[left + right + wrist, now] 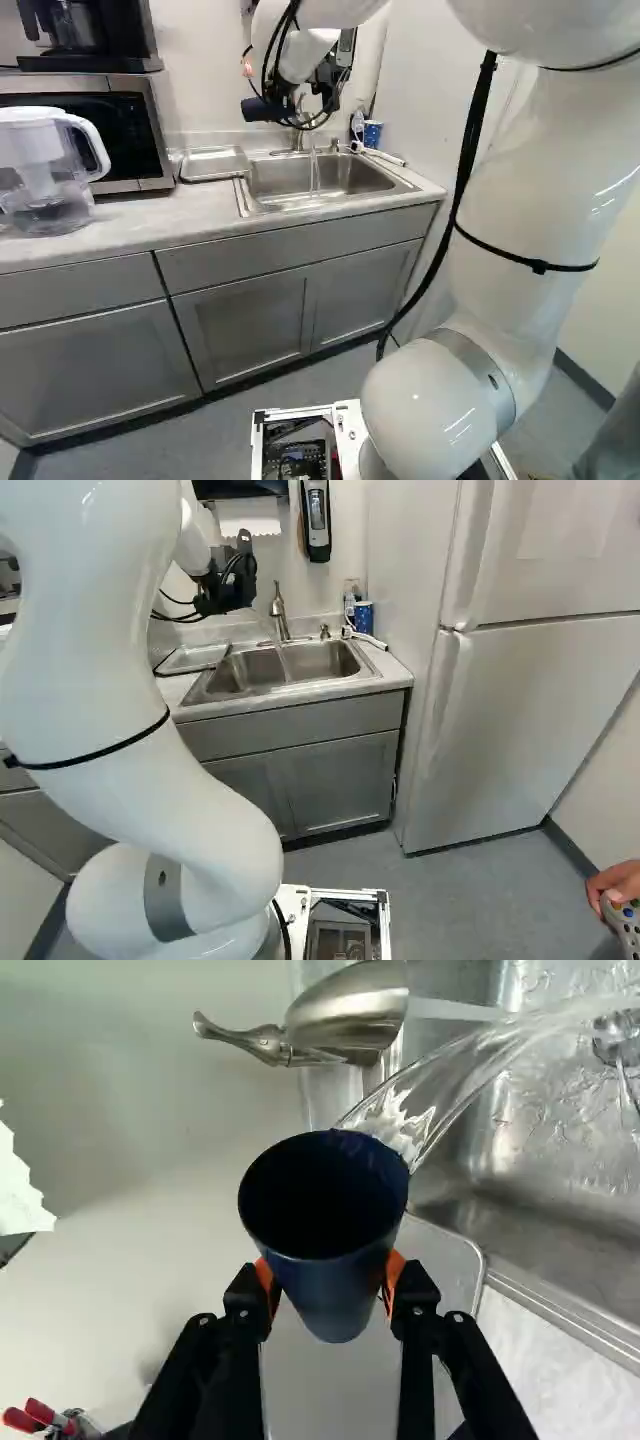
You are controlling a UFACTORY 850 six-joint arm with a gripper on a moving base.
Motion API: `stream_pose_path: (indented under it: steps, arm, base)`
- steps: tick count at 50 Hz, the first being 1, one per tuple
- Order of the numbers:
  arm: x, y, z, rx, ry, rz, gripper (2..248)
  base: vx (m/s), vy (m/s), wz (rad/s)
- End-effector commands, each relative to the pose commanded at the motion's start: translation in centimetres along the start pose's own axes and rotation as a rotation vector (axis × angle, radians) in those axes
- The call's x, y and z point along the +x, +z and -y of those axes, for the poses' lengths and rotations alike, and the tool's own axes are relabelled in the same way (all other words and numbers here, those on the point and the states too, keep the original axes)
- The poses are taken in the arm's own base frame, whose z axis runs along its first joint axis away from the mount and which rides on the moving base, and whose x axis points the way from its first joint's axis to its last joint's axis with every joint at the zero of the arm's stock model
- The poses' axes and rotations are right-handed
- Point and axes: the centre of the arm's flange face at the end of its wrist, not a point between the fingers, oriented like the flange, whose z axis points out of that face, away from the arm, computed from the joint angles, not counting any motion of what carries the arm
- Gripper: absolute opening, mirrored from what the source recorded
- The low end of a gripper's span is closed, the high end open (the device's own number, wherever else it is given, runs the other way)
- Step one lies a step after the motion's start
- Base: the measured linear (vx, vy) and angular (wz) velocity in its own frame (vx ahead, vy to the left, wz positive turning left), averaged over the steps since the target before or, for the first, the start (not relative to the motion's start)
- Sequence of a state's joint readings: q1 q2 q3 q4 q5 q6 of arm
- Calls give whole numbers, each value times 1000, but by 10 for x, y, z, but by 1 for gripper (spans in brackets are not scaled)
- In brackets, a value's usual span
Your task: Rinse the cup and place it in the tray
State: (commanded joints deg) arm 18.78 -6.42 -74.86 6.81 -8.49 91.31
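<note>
A pale tabletop [130, 220] runs along the wall in the left base view, carrying a microwave [90, 125] and a water filter pitcher [45, 165]. Water [314, 172] falls into the steel sink [345, 175], and the flat metal tray [213, 160] lies just beside it. The arm [525, 220] reaches over this area; on a poorly aimed move to the tray, drips could wet the tabletop.

In the right base view, the faucet [280, 620] stands behind the sink, with a blue patterned container [363, 615] near the corner. The wrist works close to the faucet, so a wide swing or turn might knock its spout.

In the wrist view, the end effector [328, 1285] holds the dark blue cup [325, 1210] by its narrower lower part, an orange pad on either side. The cup is beside the faucet, and water fans out at its rim. The stream may wet mostly the rim, leaving the inside poorly rinsed. Wet, tapering sides could let it slip or twist, and leftover water could spill if it tilts while being set down.
</note>
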Motion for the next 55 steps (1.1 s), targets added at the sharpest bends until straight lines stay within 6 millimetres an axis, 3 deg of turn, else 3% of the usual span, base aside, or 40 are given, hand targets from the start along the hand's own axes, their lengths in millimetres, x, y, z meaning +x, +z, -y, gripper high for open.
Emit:
stream_pose_path:
  steps: [25,55]
  arm:
    - [0,0,0,0,263,0,121]
    - [0,0,0,0,263,0,121]
  base:
    - [0,0,0]
    - [0,0,0]
